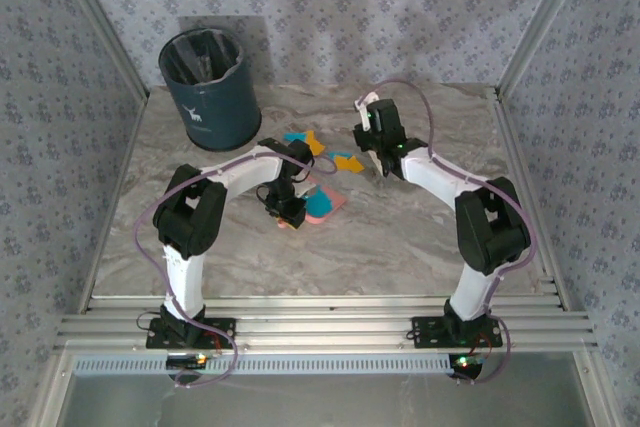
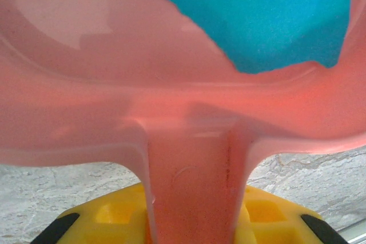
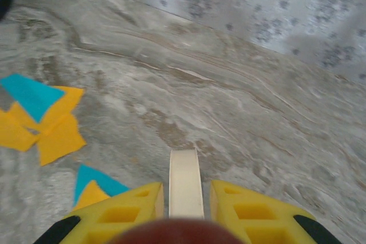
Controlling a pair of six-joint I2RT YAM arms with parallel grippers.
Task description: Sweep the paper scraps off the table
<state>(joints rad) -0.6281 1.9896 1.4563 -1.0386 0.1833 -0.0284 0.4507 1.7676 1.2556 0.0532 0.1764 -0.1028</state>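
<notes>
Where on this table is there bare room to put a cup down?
Bare table runs along the near edge between the left arm and right arm, and at the far right corner. Crowded: the middle, with paper scraps and the dustpan, and the far left by the bin.

I see small flat paper scraps, turquoise and orange, overlapping in a loose cluster near the middle of the grey-veined marble table before me.

Our arms bow elbows-out, wrists meeting centre; left gripper and right gripper both clamped tight.
</notes>
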